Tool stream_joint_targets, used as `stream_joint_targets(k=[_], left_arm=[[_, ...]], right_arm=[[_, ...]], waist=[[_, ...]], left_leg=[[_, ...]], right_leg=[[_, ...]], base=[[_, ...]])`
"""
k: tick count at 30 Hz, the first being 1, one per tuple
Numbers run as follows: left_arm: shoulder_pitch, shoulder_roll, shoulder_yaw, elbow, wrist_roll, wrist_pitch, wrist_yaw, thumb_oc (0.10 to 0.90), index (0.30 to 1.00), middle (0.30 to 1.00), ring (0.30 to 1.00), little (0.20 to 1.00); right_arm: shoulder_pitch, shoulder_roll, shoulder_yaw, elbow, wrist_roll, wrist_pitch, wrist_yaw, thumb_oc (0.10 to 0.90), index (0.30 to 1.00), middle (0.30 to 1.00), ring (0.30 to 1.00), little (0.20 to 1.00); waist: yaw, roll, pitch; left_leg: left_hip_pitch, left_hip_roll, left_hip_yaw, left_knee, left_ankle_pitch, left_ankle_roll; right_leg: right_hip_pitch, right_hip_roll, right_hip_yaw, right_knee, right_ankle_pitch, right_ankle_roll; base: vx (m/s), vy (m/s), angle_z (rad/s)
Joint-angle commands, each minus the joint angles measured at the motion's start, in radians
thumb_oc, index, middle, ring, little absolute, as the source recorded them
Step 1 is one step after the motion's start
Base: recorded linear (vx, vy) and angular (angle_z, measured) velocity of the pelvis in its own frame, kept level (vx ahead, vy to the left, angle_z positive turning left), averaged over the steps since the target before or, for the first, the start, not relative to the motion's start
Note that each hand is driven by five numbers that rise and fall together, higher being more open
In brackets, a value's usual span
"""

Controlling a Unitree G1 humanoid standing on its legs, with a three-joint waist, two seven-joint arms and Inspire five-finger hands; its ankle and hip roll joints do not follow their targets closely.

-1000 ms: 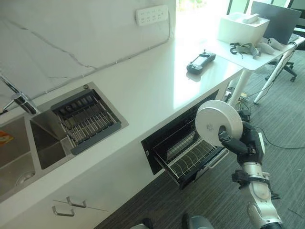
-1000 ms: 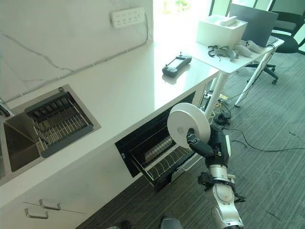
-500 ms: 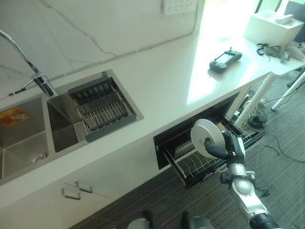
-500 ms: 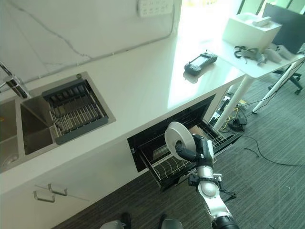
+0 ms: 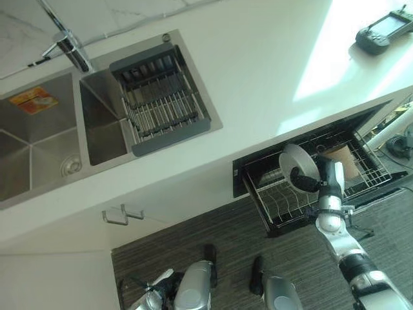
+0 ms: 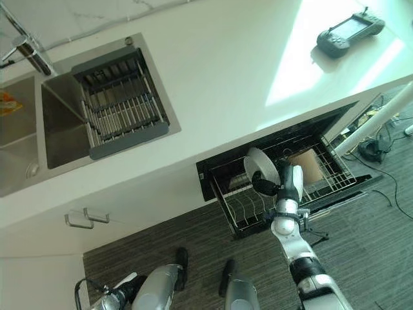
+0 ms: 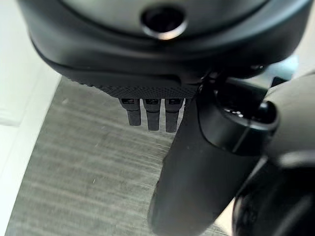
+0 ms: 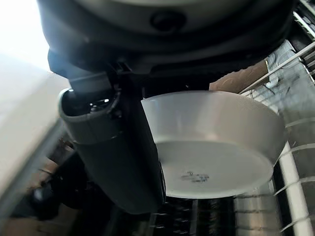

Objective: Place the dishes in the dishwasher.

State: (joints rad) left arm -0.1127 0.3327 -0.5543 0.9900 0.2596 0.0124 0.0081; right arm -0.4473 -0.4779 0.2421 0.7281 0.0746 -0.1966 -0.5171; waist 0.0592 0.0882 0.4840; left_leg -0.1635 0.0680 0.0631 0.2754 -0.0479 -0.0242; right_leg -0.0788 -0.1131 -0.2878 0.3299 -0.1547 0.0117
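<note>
1. I have the white dish [image 5: 298, 166] in the right hand [image 5: 318, 183], thumb across its underside and the fingers curled over the rim from the far side, clamped on it. I judge that edge grip is there so the dish can go down on its rim between rack tines, not flat.

2. The dish stands close to upright, its underside turned toward the thumb and its hollow face away from the palm. It is round, so there is no real long axis; what matters is the disc's plane, which looks roughly in line with the wire tines [image 5: 279, 201] below my fingers.

3. It hangs over the pulled-out dishwasher rack [image 6: 240, 208], above the bare tine rows. I cannot tell whether its lower edge touches the wires yet.

4. Past the fingertips, deeper in the rack, sits a brown object [image 6: 305, 166].

5. The left hand [image 7: 206, 162] hangs over the grey carpet [image 7: 83, 162], idle; its fingers look relaxed and hold nothing.

6. Above the rack is the white countertop [image 5: 258, 71], with a handheld controller [image 6: 347, 32] on it.
</note>
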Motion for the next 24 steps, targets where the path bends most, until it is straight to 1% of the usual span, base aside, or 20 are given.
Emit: stream_joint_targets(k=[1, 2, 3, 6, 8, 10, 11, 14, 17, 18, 20, 22, 24], left_arm=[[0.001, -0.005, 0.0, -0.023, 0.012, -0.058, 0.055, 0.8, 0.9, 0.9, 0.9, 0.9], [-0.007, -0.005, -0.007, -0.019, 0.012, -0.069, 0.067, 0.8, 0.9, 0.9, 0.9, 0.9], [-0.016, -0.005, -0.014, -0.009, 0.015, -0.086, 0.08, 0.8, 0.9, 0.9, 0.9, 0.9], [-0.036, -0.006, -0.03, 0.006, 0.01, -0.111, 0.105, 0.8, 0.9, 0.9, 0.9, 0.9], [-0.047, -0.008, -0.039, 0.013, 0.0, -0.126, 0.116, 0.8, 0.9, 0.9, 0.9, 0.9], [-0.052, -0.007, -0.042, 0.011, -0.004, -0.133, 0.12, 0.8, 0.9, 0.9, 0.9, 0.9], [-0.056, -0.006, -0.049, 0.009, -0.013, -0.144, 0.123, 0.8, 0.9, 0.9, 0.9, 0.9], [-0.059, -0.007, -0.062, 0.0, -0.022, -0.17, 0.137, 0.8, 0.9, 0.9, 0.9, 0.9], [-0.072, -0.013, -0.086, -0.011, -0.04, -0.195, 0.157, 0.8, 0.9, 0.9, 0.9, 0.9], [-0.083, -0.019, -0.101, -0.013, -0.047, -0.201, 0.171, 0.8, 0.9, 0.9, 0.9, 0.9], [-0.091, -0.022, -0.108, -0.016, -0.052, -0.208, 0.176, 0.8, 0.9, 0.9, 0.9, 0.9], [-0.098, -0.022, -0.12, -0.019, -0.072, -0.233, 0.189, 0.8, 0.9, 0.9, 0.9, 0.9], [-0.105, -0.021, -0.129, -0.033, -0.081, -0.241, 0.198, 0.8, 0.9, 0.9, 0.9, 0.9]], right_arm=[[-0.091, -0.066, 0.007, -0.051, -0.131, -0.042, -0.137, 0.4, 0.3, 0.3, 0.3, 0.3], [-0.112, -0.072, 0.016, -0.037, -0.174, -0.032, -0.175, 0.4, 0.3, 0.3, 0.3, 0.3], [-0.14, -0.079, 0.033, -0.018, -0.22, -0.018, -0.243, 0.4, 0.3, 0.3, 0.3, 0.3], [-0.195, -0.094, 0.055, 0.011, -0.306, 0.023, -0.338, 0.4, 0.3, 0.3, 0.3, 0.3], [-0.226, -0.096, 0.075, 0.034, -0.351, 0.045, -0.391, 0.4, 0.3, 0.3, 0.3, 0.3], [-0.24, -0.096, 0.086, 0.041, -0.373, 0.058, -0.415, 0.4, 0.3, 0.3, 0.3, 0.3], [-0.254, -0.094, 0.101, 0.053, -0.406, 0.074, -0.448, 0.4, 0.3, 0.3, 0.3, 0.3], [-0.274, -0.091, 0.129, 0.071, -0.455, 0.109, -0.524, 0.4, 0.3, 0.3, 0.3, 0.3], [-0.3, -0.089, 0.17, 0.1, -0.54, 0.175, -0.623, 0.4, 0.3, 0.3, 0.3, 0.3], [-0.312, -0.087, 0.196, 0.12, -0.579, 0.209, -0.671, 0.4, 0.3, 0.3, 0.3, 0.3], [-0.319, -0.083, 0.215, 0.136, -0.586, 0.233, -0.706, 0.4, 0.3, 0.3, 0.3, 0.3], [-0.327, -0.084, 0.231, 0.157, -0.567, 0.257, -0.713, 0.4, 0.3, 0.3, 0.3, 0.3], [-0.335, -0.084, 0.24, 0.184, -0.54, 0.275, -0.718, 0.4, 0.3, 0.3, 0.3, 0.3]], waist=[[0.008, -0.01, -0.044], [0.012, -0.008, -0.033], [0.018, -0.005, -0.019], [0.028, 0.0, 0.005], [0.033, 0.003, 0.021], [0.035, 0.004, 0.03], [0.04, 0.001, 0.035], [0.043, 0.005, 0.036], [0.045, 0.009, 0.036], [0.044, 0.009, 0.036], [0.043, 0.01, 0.036], [0.042, 0.011, 0.036], [0.042, 0.011, 0.036]], left_leg=[[0.048, 0.002, -0.015, 0.025, -0.147, 0.028], [0.038, 0.001, -0.017, 0.025, -0.14, 0.028], [0.024, -0.001, -0.021, 0.025, -0.131, 0.03], [-0.004, -0.007, -0.026, 0.025, -0.12, 0.033], [-0.021, -0.012, -0.029, 0.025, -0.112, 0.035], [-0.029, -0.015, -0.028, 0.025, -0.109, 0.038], [-0.032, -0.022, -0.031, 0.025, -0.12, 0.036], [-0.071, -0.029, -0.033, 0.025, -0.112, 0.043], [-0.122, -0.038, -0.035, 0.025, -0.102, 0.052], [-0.149, -0.043, -0.036, 0.025, -0.097, 0.055], [-0.166, -0.044, -0.035, 0.025, -0.096, 0.059], [-0.183, -0.045, -0.031, 0.025, -0.093, 0.061], [-0.202, -0.047, -0.03, 0.025, -0.091, 0.063]], right_leg=[[0.038, -0.002, -0.022, 0.052, -0.113, -0.013], [0.025, -0.005, -0.023, 0.067, -0.116, -0.016], [0.006, -0.008, -0.024, 0.087, -0.118, -0.019], [-0.033, -0.013, -0.022, 0.118, -0.122, -0.022], [-0.056, -0.016, -0.02, 0.134, -0.122, -0.023], [-0.068, -0.018, -0.018, 0.142, -0.123, -0.023], [-0.075, -0.021, -0.004, 0.151, -0.139, -0.016], [-0.125, -0.023, 0.004, 0.17, -0.137, -0.015], [-0.185, -0.019, 0.017, 0.185, -0.132, -0.015], [-0.216, -0.017, 0.025, 0.188, -0.127, -0.013], [-0.233, -0.014, 0.03, 0.186, -0.123, -0.012], [-0.253, -0.012, 0.036, 0.185, -0.117, -0.01], [-0.275, -0.012, 0.041, 0.188, -0.114, -0.008]], base=[[-0.02, 0.014, 0.16], [-0.05, 0.019, 0.15], [-0.05, 0.022, 0.17], [-0.06, 0.025, 0.07], [-0.05, 0.031, 0.05], [-0.02, 0.012, 0.02], [0.0, 0.0, 0.0], [-0.03, 0.022, 0.01], [-0.06, 0.031, 0.0], [-0.05, 0.019, -0.02], [-0.04, 0.013, 0.01], [-0.03, 0.009, 0.0], [0.0, 0.0, 0.0]])
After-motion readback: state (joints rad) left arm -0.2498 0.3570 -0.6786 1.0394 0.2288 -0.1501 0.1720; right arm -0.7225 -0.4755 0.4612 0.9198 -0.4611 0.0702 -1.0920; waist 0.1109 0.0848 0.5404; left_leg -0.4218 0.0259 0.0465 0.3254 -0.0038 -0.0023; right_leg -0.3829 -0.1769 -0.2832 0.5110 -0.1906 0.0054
